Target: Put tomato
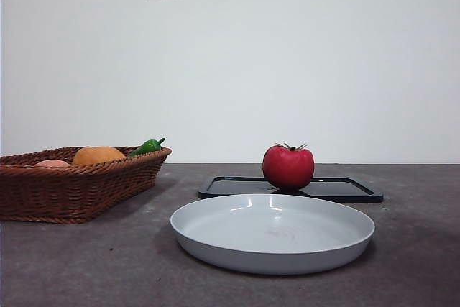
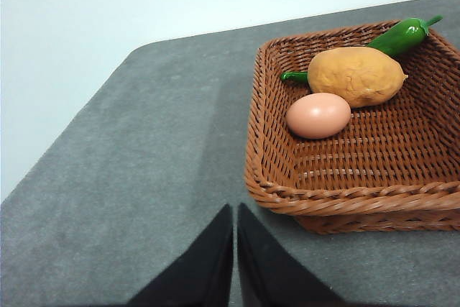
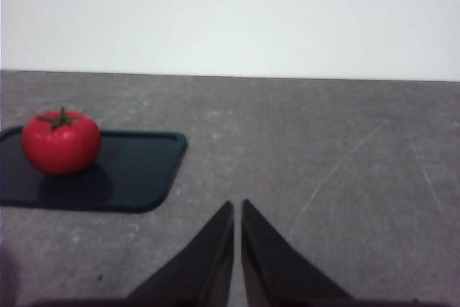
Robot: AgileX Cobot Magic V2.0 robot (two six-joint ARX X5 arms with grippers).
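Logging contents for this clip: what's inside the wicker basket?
The wicker basket holds a pale egg, an orange lumpy fruit and a green pepper. The pepper's middle is hidden behind the fruit.

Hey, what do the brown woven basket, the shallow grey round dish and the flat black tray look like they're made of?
The brown woven basket looks like wicker or rattan: matte interlaced strands and a braided rim. The shallow grey round dish looks like plastic or glazed ceramic, smooth with soft glare on its rim; which one is unclear. The flat black tray is probably plastic: thin, dark, faintly glossy, with a raised lip.
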